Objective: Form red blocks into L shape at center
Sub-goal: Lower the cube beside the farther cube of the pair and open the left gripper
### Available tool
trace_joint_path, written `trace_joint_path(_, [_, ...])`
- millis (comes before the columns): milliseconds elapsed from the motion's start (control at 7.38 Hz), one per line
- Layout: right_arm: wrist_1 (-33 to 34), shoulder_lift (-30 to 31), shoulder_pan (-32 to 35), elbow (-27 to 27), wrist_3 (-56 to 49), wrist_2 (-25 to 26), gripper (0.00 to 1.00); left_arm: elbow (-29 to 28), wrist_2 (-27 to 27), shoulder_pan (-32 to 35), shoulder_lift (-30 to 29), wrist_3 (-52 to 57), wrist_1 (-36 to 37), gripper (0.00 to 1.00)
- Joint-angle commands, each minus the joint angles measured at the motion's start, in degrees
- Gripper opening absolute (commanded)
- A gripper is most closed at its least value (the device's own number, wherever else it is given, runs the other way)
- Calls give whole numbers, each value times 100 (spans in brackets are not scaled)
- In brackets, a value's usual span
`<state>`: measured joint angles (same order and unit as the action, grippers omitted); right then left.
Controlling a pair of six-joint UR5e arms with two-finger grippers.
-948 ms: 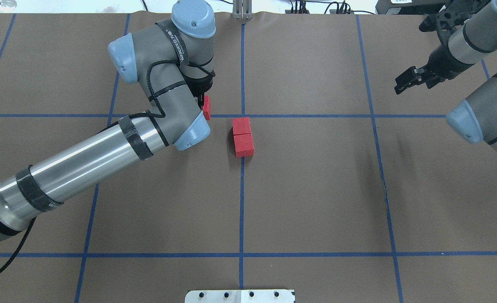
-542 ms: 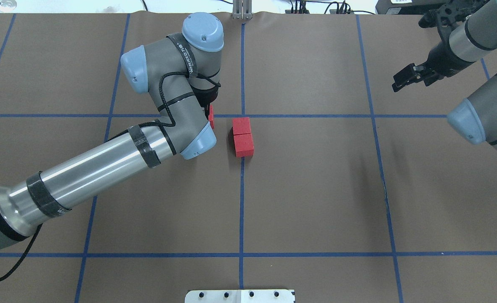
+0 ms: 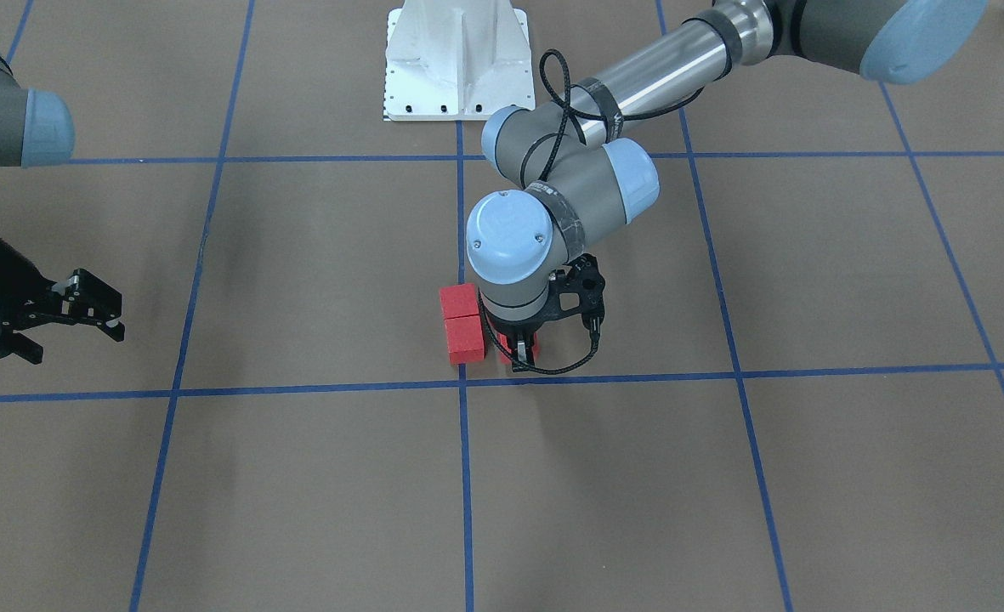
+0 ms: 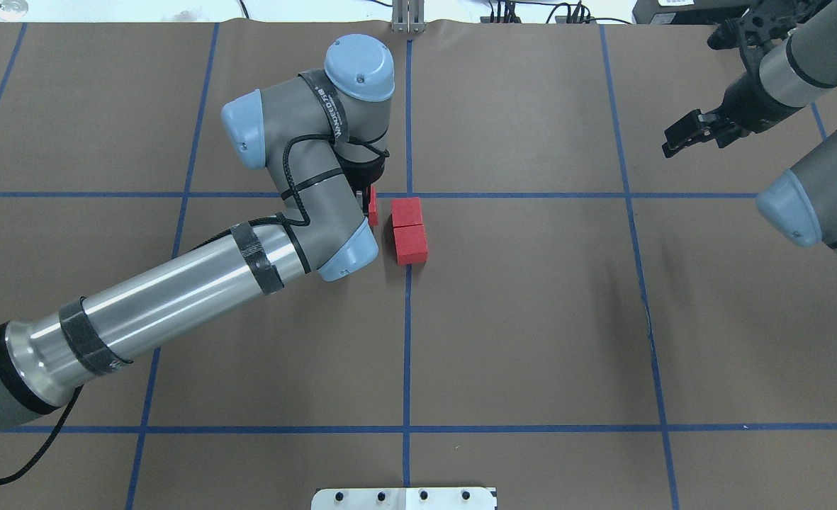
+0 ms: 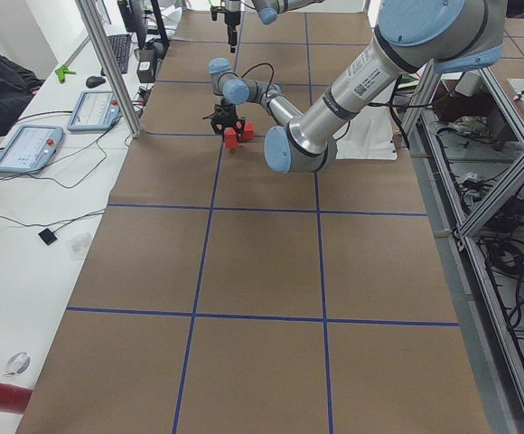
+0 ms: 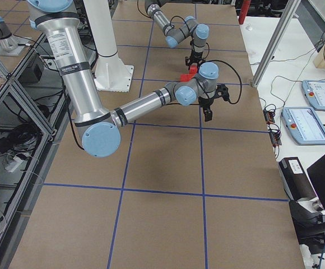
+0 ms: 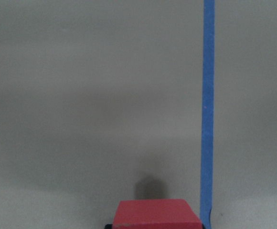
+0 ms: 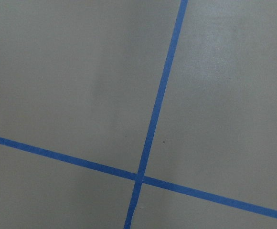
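Two red blocks lie touching in a short line at the central grid crossing; they also show in the front view. My left gripper points down, shut on the third red block, low over the table just left of the far block of the pair, a small gap between them. The wrist hides most of this block from overhead; it shows in the front view and the left wrist view. My right gripper hangs open and empty at the far right.
Blue tape lines divide the brown table into large squares. A white mounting plate sits at the near edge by the robot base. My left forearm slants across the left half. Tablets and cables lie on a side desk.
My left arm has carried the red block to the right and slightly nearer, closing most of the gap to the pair. The right arm has barely shifted.
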<state>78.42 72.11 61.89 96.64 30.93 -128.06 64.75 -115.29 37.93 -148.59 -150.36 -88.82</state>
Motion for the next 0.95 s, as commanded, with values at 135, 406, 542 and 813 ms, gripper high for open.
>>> trace_joint_path(135, [7, 4, -1, -13, 0, 0, 99, -233, 24, -66, -100, 7, -186, 0])
trace_joint_path(406, [7, -4, -1, 4, 0, 0, 99, -314, 24, -84, -126, 7, -250, 0])
trace_joint_path(542, [7, -4, -1, 4, 0, 0, 99, -314, 24, -84, -135, -2, -250, 0])
trace_joint_path(813, [7, -4, -1, 13, 0, 0, 99, -314, 16, -101, -135, 7, -250, 0])
